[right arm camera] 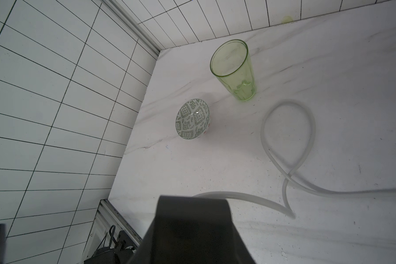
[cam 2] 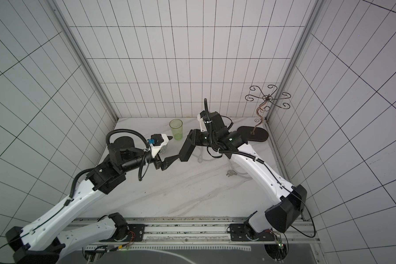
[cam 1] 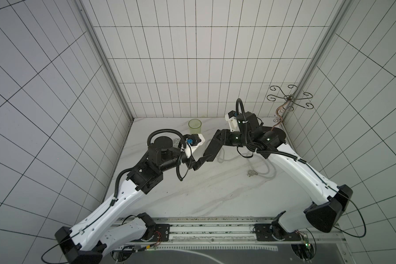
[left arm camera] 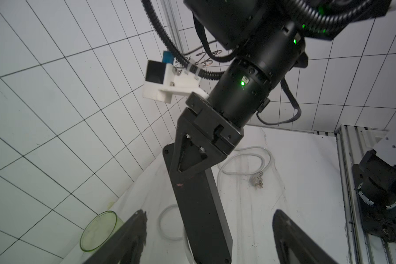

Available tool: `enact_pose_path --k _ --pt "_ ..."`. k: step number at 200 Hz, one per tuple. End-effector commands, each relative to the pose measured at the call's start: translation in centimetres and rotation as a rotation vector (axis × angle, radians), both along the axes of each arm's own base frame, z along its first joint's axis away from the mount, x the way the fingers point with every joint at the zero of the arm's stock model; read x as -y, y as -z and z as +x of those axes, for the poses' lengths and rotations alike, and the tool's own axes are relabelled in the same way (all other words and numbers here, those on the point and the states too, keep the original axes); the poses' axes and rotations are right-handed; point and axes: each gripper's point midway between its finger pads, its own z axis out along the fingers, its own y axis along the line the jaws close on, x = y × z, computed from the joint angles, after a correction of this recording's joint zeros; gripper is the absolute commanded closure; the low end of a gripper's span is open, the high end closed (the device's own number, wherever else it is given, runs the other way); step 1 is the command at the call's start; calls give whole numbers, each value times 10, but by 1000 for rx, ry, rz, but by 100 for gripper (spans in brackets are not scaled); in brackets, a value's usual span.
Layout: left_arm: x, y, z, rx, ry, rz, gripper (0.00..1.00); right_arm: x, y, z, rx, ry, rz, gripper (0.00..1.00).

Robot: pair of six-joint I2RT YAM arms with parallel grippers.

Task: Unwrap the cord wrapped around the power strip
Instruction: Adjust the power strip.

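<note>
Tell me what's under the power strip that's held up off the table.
Loose loops of white cord lie on the table beneath the power strip, the plug beside them. The stretch of cord passing behind the strip is hidden.

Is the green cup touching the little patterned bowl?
Apart. The right wrist view shows bare table between the green cup and the patterned bowl.

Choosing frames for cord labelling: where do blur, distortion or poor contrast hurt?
Right wrist view: cord sharp, but the power strip is a dark, blurred mass. Left wrist view: left fingers blurred at the edge, strip sharp. In both top views the lens bows the wall tiles, and the pale cord barely stands out from the marble table.
</note>
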Motion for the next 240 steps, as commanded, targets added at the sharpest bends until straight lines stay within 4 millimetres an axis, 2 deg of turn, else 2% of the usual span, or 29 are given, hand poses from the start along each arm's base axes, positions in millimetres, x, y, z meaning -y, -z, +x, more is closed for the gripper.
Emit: enact_pose_path --k 1,13,27,43,70,92,129,167,189,213,227,240 --pt "-16 -20 29 10 -123 -105 34 6 -76 -13 162 -19 85 100" --pt "-27 -23 44 -63 -207 -151 41 14 -78 -16 189 5 82 100" --pt "-29 -19 46 -174 -240 -197 42 22 -83 -19 222 33 101 100" --pt "-21 1 43 -372 -234 -240 45 23 -87 -22 257 26 128 100" --pt "3 30 28 -676 -181 -278 48 16 -89 -20 268 1 146 100" --pt "0 54 32 -832 -270 -347 54 12 -87 -19 266 -5 142 100" --pt "-3 70 38 -925 -317 -447 69 10 -89 -22 282 -16 147 100" --pt "-9 95 46 -1007 -416 -486 74 8 -93 -25 306 -30 154 100" --pt "-12 108 47 -1043 -463 -488 74 6 -98 -28 329 -45 164 100" --pt "-33 129 55 -1106 -592 -541 69 4 -102 -35 375 -75 161 100" --pt "-39 128 58 -1109 -597 -608 69 1 -102 -42 420 -110 147 100" --pt "-36 116 60 -1081 -550 -648 65 -1 -93 -48 444 -143 116 100"
